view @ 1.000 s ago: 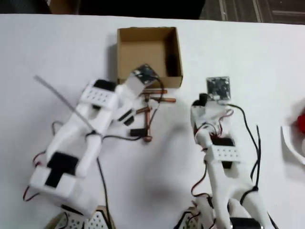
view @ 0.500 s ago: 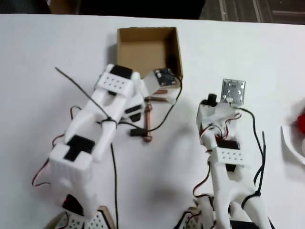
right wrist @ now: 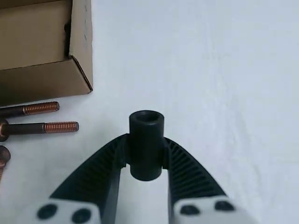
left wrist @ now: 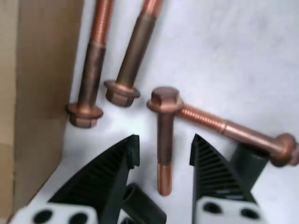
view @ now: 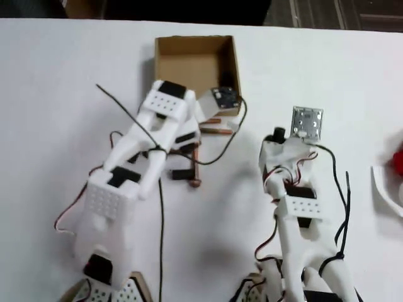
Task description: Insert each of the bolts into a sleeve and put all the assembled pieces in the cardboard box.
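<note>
Several copper bolts lie on the white table in front of the cardboard box (view: 156, 69). In the left wrist view my left gripper (left wrist: 164, 140) is open, low over the table, with one bolt (left wrist: 163, 126) lying between its fingers. Two more bolts (left wrist: 133, 51) lie beside the box wall (left wrist: 37, 93), and another bolt (left wrist: 229, 128) lies crosswise. One black sleeve (left wrist: 142, 207) sits by the gripper base, another sleeve (left wrist: 247, 158) behind the far finger. My right gripper (right wrist: 145, 142) is shut on an upright black sleeve (right wrist: 145, 123), held off to the right of the box (right wrist: 42, 46).
A white dish (view: 384, 189) holding something red (view: 398, 162) sits at the right edge. Loose cables trail from both arms across the table. Two bolts (right wrist: 42, 127) point toward the right gripper. Bare table lies between the two arms and right of the box.
The left arm swung right and farther out toward the box, bringing its gripper over the bolts. The right arm shifted slightly away at first, then held still with the sleeve.
</note>
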Robot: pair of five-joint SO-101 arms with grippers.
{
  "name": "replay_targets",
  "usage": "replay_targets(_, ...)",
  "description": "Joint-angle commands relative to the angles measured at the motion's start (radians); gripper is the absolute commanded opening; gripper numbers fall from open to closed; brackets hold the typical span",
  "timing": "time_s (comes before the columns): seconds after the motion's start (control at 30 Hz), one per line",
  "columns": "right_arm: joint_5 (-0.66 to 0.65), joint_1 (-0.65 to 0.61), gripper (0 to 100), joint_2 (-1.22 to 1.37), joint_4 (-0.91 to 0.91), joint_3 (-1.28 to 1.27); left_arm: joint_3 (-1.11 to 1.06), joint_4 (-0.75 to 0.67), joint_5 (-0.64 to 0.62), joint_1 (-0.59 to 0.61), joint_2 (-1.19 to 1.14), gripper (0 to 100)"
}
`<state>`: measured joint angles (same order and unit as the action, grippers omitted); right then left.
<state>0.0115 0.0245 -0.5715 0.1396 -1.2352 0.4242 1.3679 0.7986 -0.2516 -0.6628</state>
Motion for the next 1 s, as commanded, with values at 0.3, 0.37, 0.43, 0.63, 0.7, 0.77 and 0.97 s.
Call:
replay_targets(0.3,0.011,0.012,2.0,-0.041,-0.024,0.006,0.079,0.008,-0.055,-0.061,-0.074,20)
replay_targets(0.37,0.011,0.012,2.0,-0.041,-0.024,0.006,0.081,0.012,-0.055,-0.054,-0.087,20)
replay_targets(0.43,0.011,0.012,2.0,-0.041,-0.024,0.006,0.081,0.012,-0.055,-0.051,-0.100,20)
replay_targets(0.63,0.011,0.012,2.0,-0.041,-0.022,0.006,0.079,0.026,-0.051,-0.006,-0.104,19)
replay_targets(0.7,0.011,0.012,2.0,-0.041,-0.022,0.006,0.082,0.046,-0.048,0.020,-0.101,18)
replay_targets(0.77,0.011,0.012,2.0,-0.041,-0.022,0.006,0.082,0.060,-0.046,0.041,-0.101,15)
replay_targets(0.97,0.011,0.008,2.0,-0.041,-0.022,0.006,0.076,0.058,-0.046,0.032,-0.110,14)
